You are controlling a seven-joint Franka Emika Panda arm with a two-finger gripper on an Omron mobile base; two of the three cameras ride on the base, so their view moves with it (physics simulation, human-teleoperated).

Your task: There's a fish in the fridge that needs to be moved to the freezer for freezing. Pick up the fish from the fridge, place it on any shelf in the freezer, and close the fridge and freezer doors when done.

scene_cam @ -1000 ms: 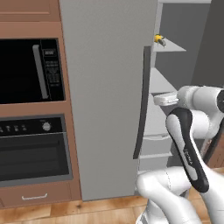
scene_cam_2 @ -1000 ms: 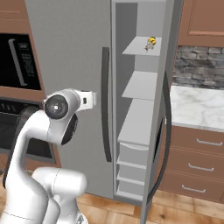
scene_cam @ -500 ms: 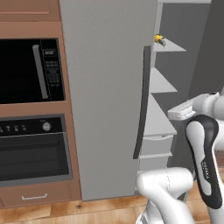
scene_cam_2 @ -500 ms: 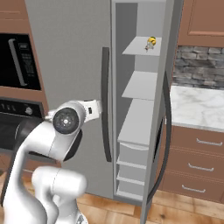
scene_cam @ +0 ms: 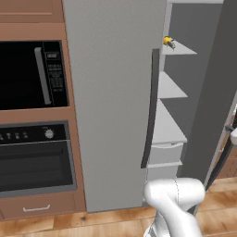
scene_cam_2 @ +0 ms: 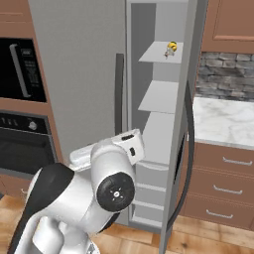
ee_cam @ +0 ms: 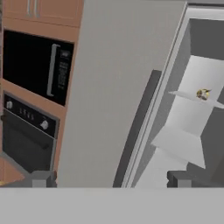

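The fish (scene_cam: 168,42) (scene_cam_2: 171,48) (ee_cam: 202,93), tiny and dark with a yellow patch, lies at the front of an upper grey shelf in the freezer (scene_cam: 173,88) (scene_cam_2: 158,94), the narrow right compartment. The freezer door (scene_cam: 210,92) (scene_cam_2: 184,129) stands wide open. The wider fridge door (scene_cam: 111,102) (scene_cam_2: 79,74) (ee_cam: 113,87) is shut flat, its dark bar handle (scene_cam: 149,111) (ee_cam: 138,127) beside the freezer opening. My gripper (ee_cam: 111,179) is open and empty, well back from the unit and below and left of the fish.
A black built-in microwave (scene_cam: 32,74) and an oven (scene_cam: 37,162) sit left of the fridge. Right of the open freezer door are a marble counter (scene_cam_2: 223,124) and wooden drawers (scene_cam_2: 223,188). My bulky arm (scene_cam_2: 99,188) stands close in front of the freezer's drawers.
The arm has pulled back from the freezer and swung down and to the right, nearer the base cameras. The fish, doors and base have not moved; the gripper has stayed open.
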